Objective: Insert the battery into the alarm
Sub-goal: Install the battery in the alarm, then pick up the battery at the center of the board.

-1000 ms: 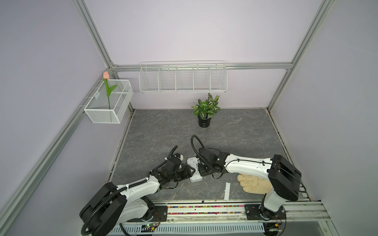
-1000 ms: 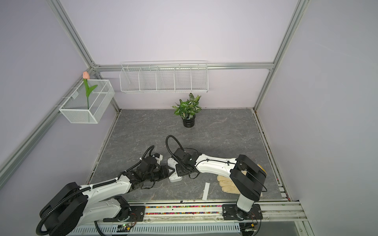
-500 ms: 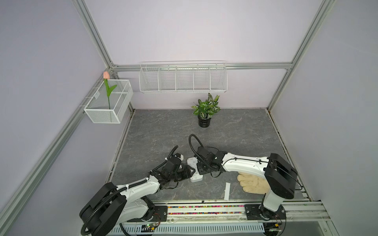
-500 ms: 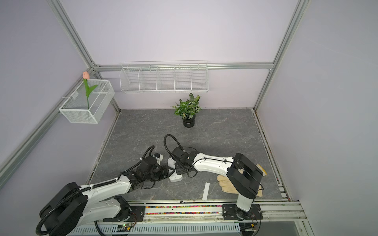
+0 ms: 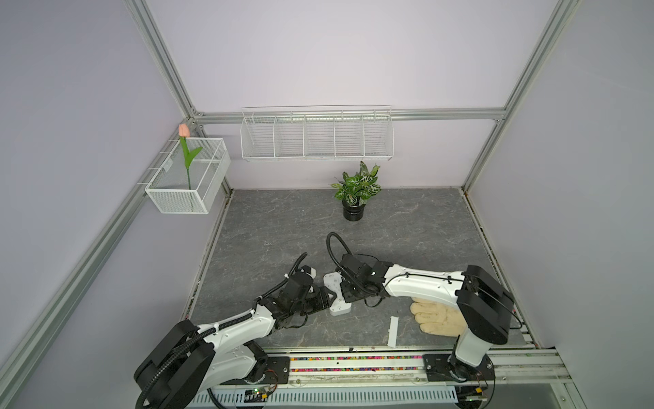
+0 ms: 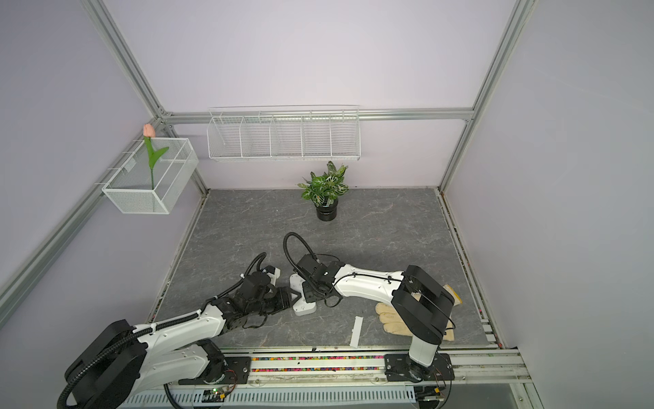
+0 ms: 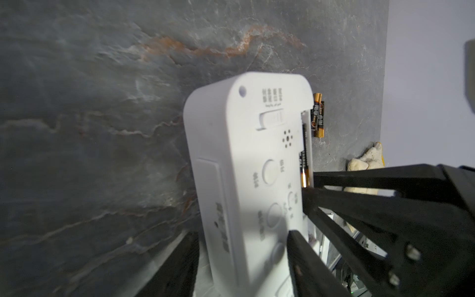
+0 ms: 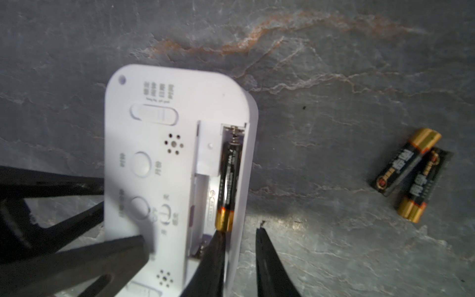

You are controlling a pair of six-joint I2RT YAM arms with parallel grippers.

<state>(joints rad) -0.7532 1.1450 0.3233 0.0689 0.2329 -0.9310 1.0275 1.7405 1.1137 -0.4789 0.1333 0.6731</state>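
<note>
As it lies back-up, alarm (image 8: 177, 167) bares battery (image 8: 228, 185).

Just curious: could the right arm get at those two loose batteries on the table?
Probably yes: the loose batteries lie on bare table near the jaws of the right arm, with nothing between.

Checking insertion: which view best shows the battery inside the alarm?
Right wrist view: the battery lies in the alarm's open compartment, visible. Left wrist view shows only a sliver; both top views hide it.
</note>
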